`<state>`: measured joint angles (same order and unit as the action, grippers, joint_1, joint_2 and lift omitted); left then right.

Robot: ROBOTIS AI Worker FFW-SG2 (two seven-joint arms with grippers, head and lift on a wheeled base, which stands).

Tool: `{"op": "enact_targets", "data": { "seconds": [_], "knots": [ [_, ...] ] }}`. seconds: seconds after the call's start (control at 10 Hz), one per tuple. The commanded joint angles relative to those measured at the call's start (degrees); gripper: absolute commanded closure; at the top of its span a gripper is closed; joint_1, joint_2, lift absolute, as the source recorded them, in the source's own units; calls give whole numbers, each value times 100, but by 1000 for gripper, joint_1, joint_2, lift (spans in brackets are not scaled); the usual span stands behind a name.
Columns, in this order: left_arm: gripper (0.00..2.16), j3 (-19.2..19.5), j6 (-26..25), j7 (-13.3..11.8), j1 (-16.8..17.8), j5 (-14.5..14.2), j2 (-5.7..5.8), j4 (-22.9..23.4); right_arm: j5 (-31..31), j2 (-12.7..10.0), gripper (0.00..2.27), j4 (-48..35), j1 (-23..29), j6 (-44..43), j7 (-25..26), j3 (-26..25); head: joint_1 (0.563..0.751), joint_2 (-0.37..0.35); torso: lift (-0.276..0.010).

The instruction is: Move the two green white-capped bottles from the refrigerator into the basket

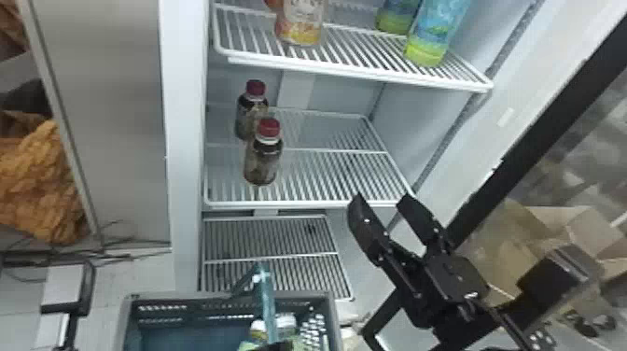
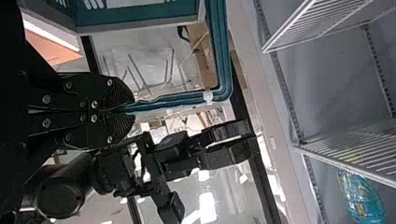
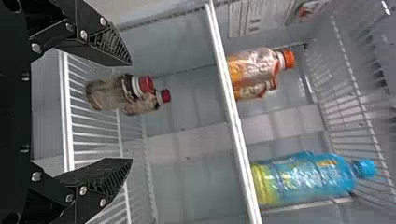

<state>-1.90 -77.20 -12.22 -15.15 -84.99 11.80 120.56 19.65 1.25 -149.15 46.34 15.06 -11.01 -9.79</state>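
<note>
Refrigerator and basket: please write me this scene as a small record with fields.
upper shelf: orange bottle, blue-green bottles
middle shelf: two red-capped bottles
basket: green and white items, partly hidden
left claw: shut on basket handle
right claw: open, holding nothing, near middle shelf

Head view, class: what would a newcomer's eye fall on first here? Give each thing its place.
Probably the right gripper, its black fingers spread open toward the lower right. Next, perhaps, the two red-capped bottles, standing at the left of the middle shelf. Then the basket at the bottom, its teal handle raised.
</note>
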Motion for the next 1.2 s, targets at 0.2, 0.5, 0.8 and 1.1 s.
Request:
{"op": "enact_targets", "data": {
  "seconds": [0.2,0.5,0.8,1.1],
  "knots": [
    [1134,-61,0,0,-4,-25,7,30,-342,-108,360,269,7,-255,90,-49,695,-350,-263],
    [1134,-50,0,0,-4,-13,7,30,-502,-131,360,325,7,-283,196,-60,695,-350,-263],
    [1134,-61,0,9,10,-2,7,30,-559,-131,375,241,91,-269,363,-60,695,-350,-263],
    [1134,-84,0,18,10,10,7,30,-628,-131,380,269,105,-269,415,-60,695,-350,-263]
  ]
}}
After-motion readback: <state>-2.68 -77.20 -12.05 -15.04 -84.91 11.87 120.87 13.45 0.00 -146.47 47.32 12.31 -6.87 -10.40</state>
